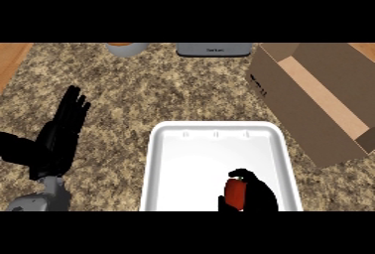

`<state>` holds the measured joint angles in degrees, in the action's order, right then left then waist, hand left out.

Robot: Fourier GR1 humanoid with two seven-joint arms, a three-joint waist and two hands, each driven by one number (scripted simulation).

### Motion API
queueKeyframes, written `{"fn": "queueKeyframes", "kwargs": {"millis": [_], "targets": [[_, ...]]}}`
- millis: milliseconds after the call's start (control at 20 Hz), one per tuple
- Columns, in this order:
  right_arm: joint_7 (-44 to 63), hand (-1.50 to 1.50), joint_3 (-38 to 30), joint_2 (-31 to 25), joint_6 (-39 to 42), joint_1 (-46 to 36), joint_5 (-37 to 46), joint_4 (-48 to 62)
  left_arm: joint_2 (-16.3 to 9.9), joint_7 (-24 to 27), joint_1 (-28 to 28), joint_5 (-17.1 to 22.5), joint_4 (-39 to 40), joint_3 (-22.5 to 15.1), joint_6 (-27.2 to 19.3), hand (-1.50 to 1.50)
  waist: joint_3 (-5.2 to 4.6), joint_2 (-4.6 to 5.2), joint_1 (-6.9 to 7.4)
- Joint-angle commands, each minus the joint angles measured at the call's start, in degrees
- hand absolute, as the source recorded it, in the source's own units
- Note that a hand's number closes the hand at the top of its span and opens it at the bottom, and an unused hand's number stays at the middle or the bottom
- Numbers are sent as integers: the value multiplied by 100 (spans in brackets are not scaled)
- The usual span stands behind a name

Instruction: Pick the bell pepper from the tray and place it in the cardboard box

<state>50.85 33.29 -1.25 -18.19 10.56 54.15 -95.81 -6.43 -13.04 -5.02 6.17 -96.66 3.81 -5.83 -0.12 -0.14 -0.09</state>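
Surface (pixel 147 94): speckled stone look, matt, grainy. Tray (pixel 157 163): white smooth plastic, slight gloss. Cardboard box (pixel 293 99), upper right: matt brown paperboard w/ paler strip inside. Bell pepper (pixel 234 192): red, smooth. Wood strip (pixel 11 59), upper left: matt.

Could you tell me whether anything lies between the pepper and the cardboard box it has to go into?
Nothing visible does. The right hand is curled round the red pepper at the near edge of the white tray. The open box sits to the tray's far right, with only the tray's rim and bare counter between.
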Motion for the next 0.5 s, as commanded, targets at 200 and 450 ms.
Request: {"fn": "queueKeyframes", "kwargs": {"millis": [200, 450], "targets": [[41, 150, -93, -310, 397, -55, 278, -463, 34, -70, -272, -51, 196, 115, -76, 0, 12, 11, -11], [-565, 150, 580, -404, 594, -716, 925, 107, 67, 191, 130, 94, 119, 46, 193, 0, 9, 17, 110]]}}
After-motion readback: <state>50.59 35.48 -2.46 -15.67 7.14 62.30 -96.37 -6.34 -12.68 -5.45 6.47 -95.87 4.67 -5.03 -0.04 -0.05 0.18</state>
